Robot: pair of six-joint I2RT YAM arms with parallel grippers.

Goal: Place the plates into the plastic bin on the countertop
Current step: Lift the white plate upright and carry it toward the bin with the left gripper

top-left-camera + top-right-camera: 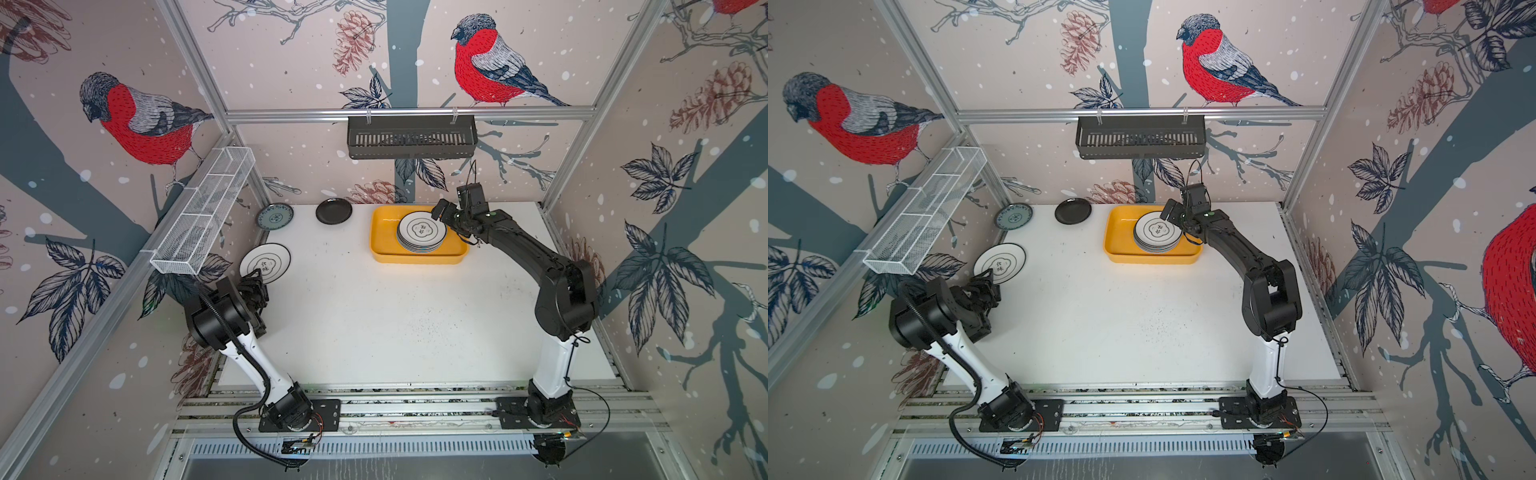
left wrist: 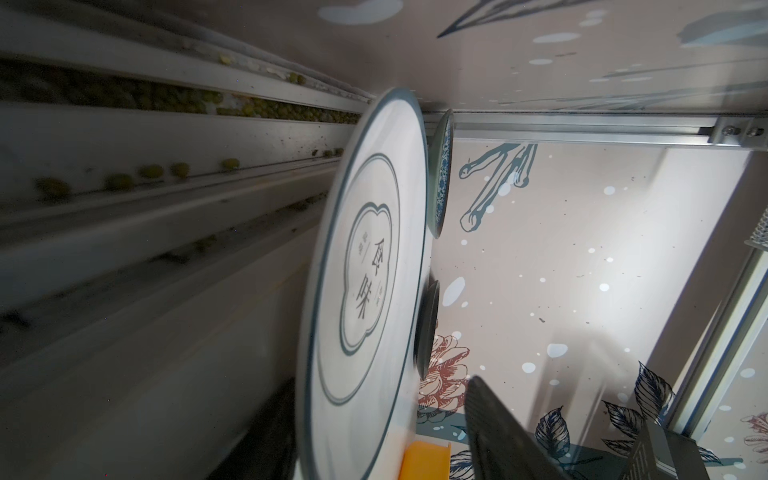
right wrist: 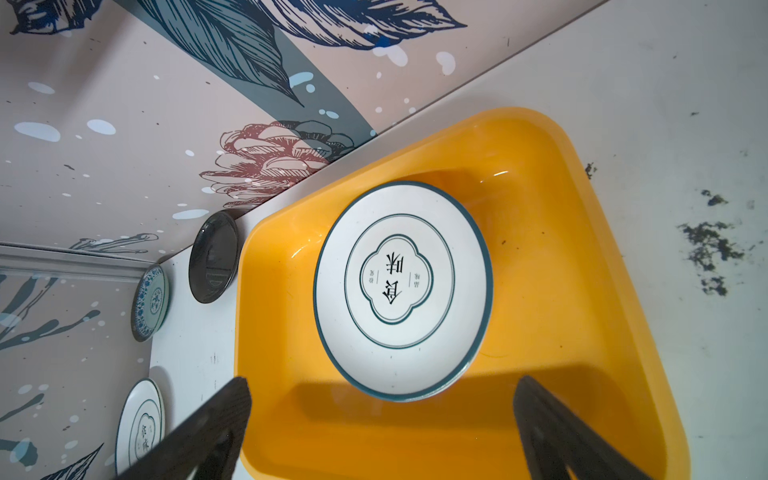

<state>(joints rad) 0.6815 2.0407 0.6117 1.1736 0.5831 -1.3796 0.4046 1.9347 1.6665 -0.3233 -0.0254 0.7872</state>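
the white counter (image 1: 374, 324) carries a shallow yellow bin (image 1: 376, 235) at the back, right of centre, its long axis running side to side in both top views. a stack of plates (image 1: 421, 230) sits in it, face up, the top one white, dark-rimmed, with black characters. a matching plate (image 1: 266, 259) lies at the left edge; a small black plate (image 1: 333, 211) and a grey-blue plate (image 1: 274, 216) sit back left. the left hand (image 1: 254, 279) straddles the matching plate's near rim, unclenched; the right hand (image 3: 384, 380) hangs spread, empty, over the bin.
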